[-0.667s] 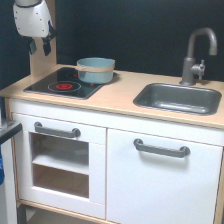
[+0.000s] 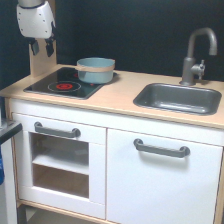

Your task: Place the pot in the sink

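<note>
Soft, even light on a slightly blurred scene; dark backdrop; faint sheen inside the sink (image 2: pixel 177 98).

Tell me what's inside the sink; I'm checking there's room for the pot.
The sink shows only bare grey floor and walls; nothing lies in it. Its near inner wall is hidden by the front rim. The pot sits on the stovetop.

above wooden countertop (image 2: pixel 120 97): open | dark grey rectangular metal sink (image 2: pixel 178 98): unobstructed from above | curved grey faucet (image 2: pixel 196 55): stands behind sink's rear edge
</note>
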Controlling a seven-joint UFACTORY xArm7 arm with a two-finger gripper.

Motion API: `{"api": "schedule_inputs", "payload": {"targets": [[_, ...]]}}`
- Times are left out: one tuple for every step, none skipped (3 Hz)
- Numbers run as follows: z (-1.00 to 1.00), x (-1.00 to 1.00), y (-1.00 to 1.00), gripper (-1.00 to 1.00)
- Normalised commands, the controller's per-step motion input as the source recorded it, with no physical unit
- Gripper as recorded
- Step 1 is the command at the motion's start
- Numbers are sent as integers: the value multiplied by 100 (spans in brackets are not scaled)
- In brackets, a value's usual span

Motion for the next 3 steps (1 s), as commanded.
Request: {"api": "schedule_inputs", "payload": {"targets": [[-14,58,42,100],[-3,83,62,100],[-8,84,71,100]]}}
